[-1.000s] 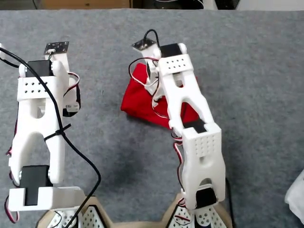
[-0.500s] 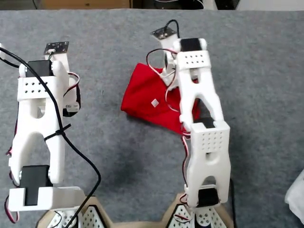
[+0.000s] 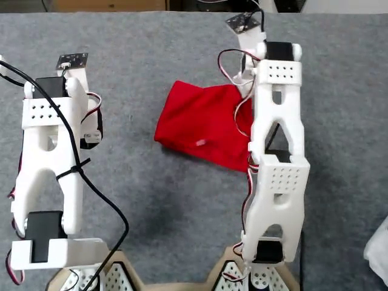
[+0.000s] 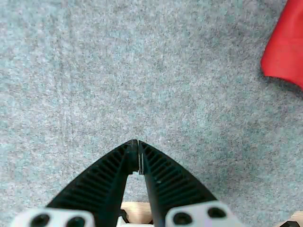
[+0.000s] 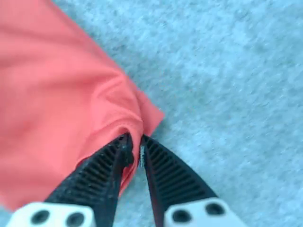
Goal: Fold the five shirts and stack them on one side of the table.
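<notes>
high view, red shirt [image 3: 194,124] pinched by right gripper [image 5: 134,144], maybe tagged, left gripper [image 4: 138,149] closed

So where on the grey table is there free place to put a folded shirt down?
Bare grey felt table lies between the white left arm and the red cloth shirt, and right of the white right arm. Crowded where the right end effector pinches the shirt's corner.

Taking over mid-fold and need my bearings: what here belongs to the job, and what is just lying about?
Job: red shirt, a corner pinched in the right hand; left hand, shut over bare table.
Lying about: white thing at the table's right edge, too cut off to identify.
</notes>
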Motion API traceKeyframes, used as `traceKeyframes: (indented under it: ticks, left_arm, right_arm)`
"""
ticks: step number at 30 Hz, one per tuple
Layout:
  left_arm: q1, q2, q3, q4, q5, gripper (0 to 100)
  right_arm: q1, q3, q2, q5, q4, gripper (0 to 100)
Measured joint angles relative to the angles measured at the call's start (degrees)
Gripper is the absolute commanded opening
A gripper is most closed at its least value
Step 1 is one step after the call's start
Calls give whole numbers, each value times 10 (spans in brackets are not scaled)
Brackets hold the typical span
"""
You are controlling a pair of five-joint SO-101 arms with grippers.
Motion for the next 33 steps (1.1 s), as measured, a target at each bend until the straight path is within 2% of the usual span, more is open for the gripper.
traceKeyframes:
  ticks: [7, 12, 17, 20, 24, 28, 30, 33]
  left_arm:
    - [0, 0, 0, 0, 0, 19]
    - [0, 0, 0, 0, 0, 19]
    - [0, 0, 0, 0, 0, 19]
    - [1, 0, 0, 0, 0, 19]
    - [25, 0, 0, 0, 0, 19]
    - [57, 0, 0, -13, 1, 19]
    - [68, 0, 0, -42, 4, 19]
    - [71, 0, 0, -85, 33, 19]
  right_arm:
    - [11, -7, 35, 55, -39, 19]
    - [27, -34, 50, 67, -37, 90]
    - [77, -62, 52, 67, -33, 183]
    - [99, -84, 52, 67, -21, 203]
    - [91, -142, 52, 67, 15, 186]
    - [49, -210, 52, 64, 88, 0]
    - [25, -226, 51, 53, 113, 25]
    - [14, -221, 52, 32, 118, 5]
